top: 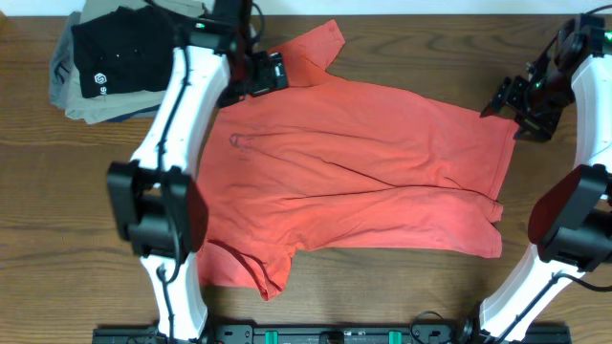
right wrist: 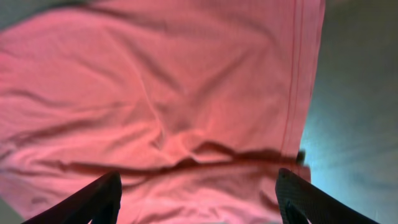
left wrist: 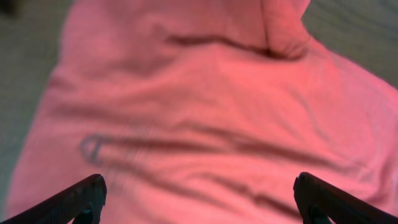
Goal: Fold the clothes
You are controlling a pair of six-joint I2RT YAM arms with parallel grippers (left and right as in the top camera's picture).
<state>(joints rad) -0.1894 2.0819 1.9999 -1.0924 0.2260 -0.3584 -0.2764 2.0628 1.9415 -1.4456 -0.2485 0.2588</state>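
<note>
Noted T-shirt [top: 363,172] spread open across the middle of the table [top: 57,210], collar end toward the left arm, hem toward the right, one sleeve poking out at the far edge and the other at the near edge. No lettering seen on the upper face; only a faint mark near the collar, perhaps a label showing through, too blurred to tell.

Found left gripper [top: 266,72] poised over the shoulder by the far sleeve, fingers [left wrist: 87,193] spread wide, nothing between them. Found right gripper [top: 516,100] over the far hem corner, jaws likewise apart and empty, cloth below and not pinched.

Risks, as judged from here:
- Closing too high over the cloth: pinching air, or catching a single layer and leaving the lower one on the table
- Grabbing a ridge of the creases across the middle instead of an edge: dragging the whole shirt, bunching rather than folding
- Lifting the two ends unevenly: skewed fold, hem and shoulders not lining up
- Sweeping the left arm toward the far left corner: knocking the stack of folded garments [top: 81,100] there, black shirt [top: 110,53] on top, near the collar end

Containers: none seen. No box, basket or bin anywhere in view; noted stack sitting straight on the table
</note>
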